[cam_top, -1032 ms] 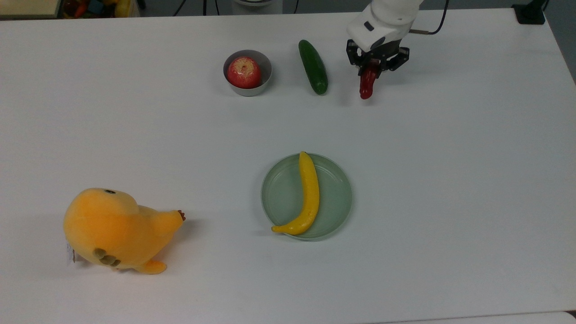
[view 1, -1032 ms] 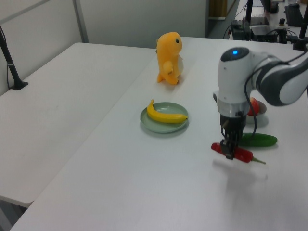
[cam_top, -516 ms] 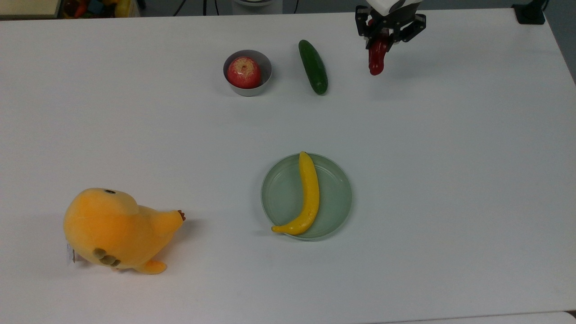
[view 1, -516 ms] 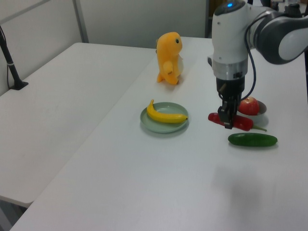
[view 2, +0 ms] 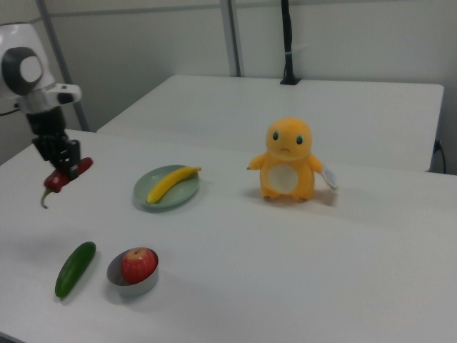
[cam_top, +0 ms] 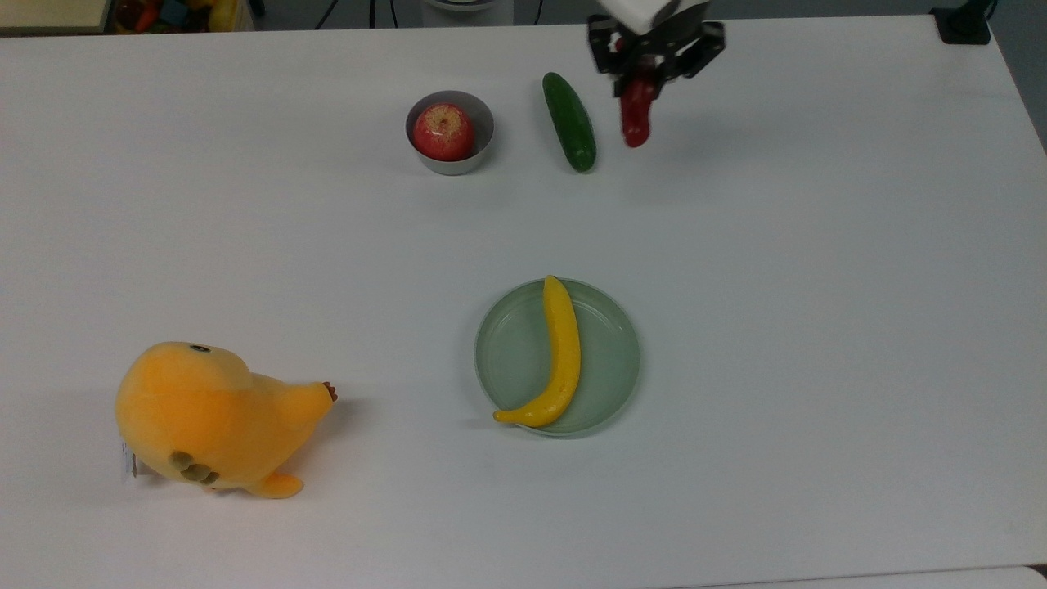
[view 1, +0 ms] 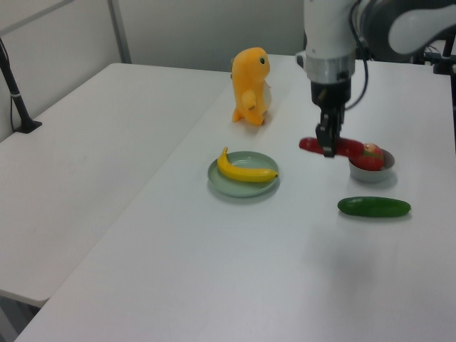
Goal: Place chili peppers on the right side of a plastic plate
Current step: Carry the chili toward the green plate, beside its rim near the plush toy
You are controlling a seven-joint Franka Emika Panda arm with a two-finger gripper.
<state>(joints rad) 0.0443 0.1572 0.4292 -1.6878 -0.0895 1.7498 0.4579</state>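
Observation:
A dark-red chili pepper (cam_top: 635, 119) (view 1: 347, 147) (view 2: 63, 176) hangs well above the table, with my gripper (cam_top: 646, 78) (view 1: 328, 149) (view 2: 66, 170) shut around its middle. In the top view it is just right of the cucumber, at the far edge of the table. The pale green plastic plate (cam_top: 609, 360) (view 1: 221, 182) (view 2: 187, 193) lies mid-table, far nearer the camera in the top view, with a yellow banana (cam_top: 561, 353) (view 1: 246, 169) (view 2: 170, 182) lying across it.
A dark green cucumber (cam_top: 569, 121) (view 1: 374, 206) (view 2: 74, 269) lies beside a grey bowl (cam_top: 483, 123) (view 1: 367, 173) (view 2: 114, 282) holding a red apple (cam_top: 443, 131) (view 2: 138, 264). An orange plush toy (cam_top: 213, 417) (view 1: 251, 85) (view 2: 289, 161) stands at the top view's lower left.
The gripper has risen from near the table with the chili in it, then shifted toward the top view's left, closer to the cucumber.

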